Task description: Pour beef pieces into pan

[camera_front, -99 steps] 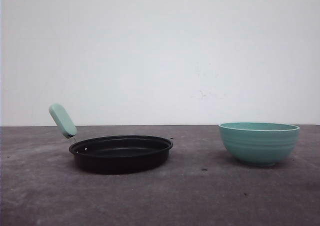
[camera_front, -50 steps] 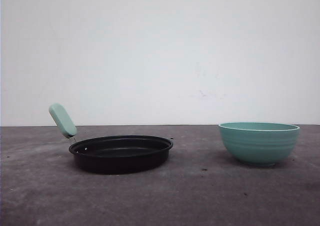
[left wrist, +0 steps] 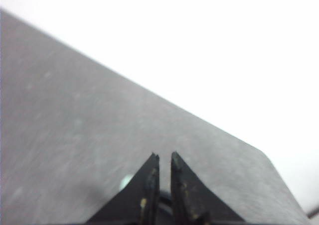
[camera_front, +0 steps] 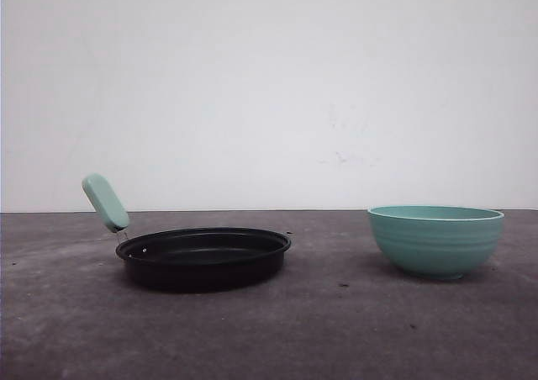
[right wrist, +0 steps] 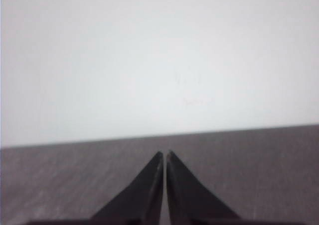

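The black pan (camera_front: 203, 258) sits low on the dark table at the left, its mint-green handle (camera_front: 106, 203) angled up and to the left. No beef pieces show; the low camera angle hides the pan's floor and the bowl's inside. In the left wrist view my left gripper (left wrist: 164, 156) points at the pan and its handle, its jaws nearly together with only a thin slit and nothing between them. My right gripper (right wrist: 165, 154) is shut and empty over bare table, facing the white wall.
A teal ribbed bowl (camera_front: 435, 241) stands at the right, about half a pan's width from the pan. The grey table (camera_front: 336, 329) runs back to a white wall. In the left wrist view the table's corner (left wrist: 269, 160) lies ahead.
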{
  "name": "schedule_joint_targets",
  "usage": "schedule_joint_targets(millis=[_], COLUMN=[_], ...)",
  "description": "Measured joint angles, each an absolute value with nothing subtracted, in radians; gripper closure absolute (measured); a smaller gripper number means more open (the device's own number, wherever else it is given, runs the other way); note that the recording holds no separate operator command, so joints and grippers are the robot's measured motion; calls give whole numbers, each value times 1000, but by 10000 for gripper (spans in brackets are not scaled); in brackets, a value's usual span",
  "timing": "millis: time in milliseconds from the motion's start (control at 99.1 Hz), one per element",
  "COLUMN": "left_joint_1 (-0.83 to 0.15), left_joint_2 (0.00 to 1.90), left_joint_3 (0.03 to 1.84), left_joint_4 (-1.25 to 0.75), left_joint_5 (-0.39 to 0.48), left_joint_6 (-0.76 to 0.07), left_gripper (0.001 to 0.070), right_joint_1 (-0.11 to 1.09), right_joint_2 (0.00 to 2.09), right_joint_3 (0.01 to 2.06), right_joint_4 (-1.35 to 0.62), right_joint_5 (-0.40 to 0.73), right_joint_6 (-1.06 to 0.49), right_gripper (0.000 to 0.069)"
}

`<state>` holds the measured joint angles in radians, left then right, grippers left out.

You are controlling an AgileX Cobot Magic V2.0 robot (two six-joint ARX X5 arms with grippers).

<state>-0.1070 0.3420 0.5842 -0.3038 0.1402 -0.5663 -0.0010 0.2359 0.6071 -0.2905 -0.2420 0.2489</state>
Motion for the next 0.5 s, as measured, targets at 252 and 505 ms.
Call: schedule_joint_targets(millis=[252, 505], left_joint_1=[-107, -109], left_joint_2=[716, 830], left_joint_3=[1015, 1143], left_joint_4=[-355, -517], left_joint_5=[248, 311], left_joint_6=[-435, -406], left_gripper=[695, 388], right_joint_1=[1, 14], right_joint_2=[574, 638], right_joint_3=[1007, 1080], right_joint_4=[-476, -518], right_joint_5=[-260, -263], right_joint_6=[184, 161], right_gripper=[681, 547])
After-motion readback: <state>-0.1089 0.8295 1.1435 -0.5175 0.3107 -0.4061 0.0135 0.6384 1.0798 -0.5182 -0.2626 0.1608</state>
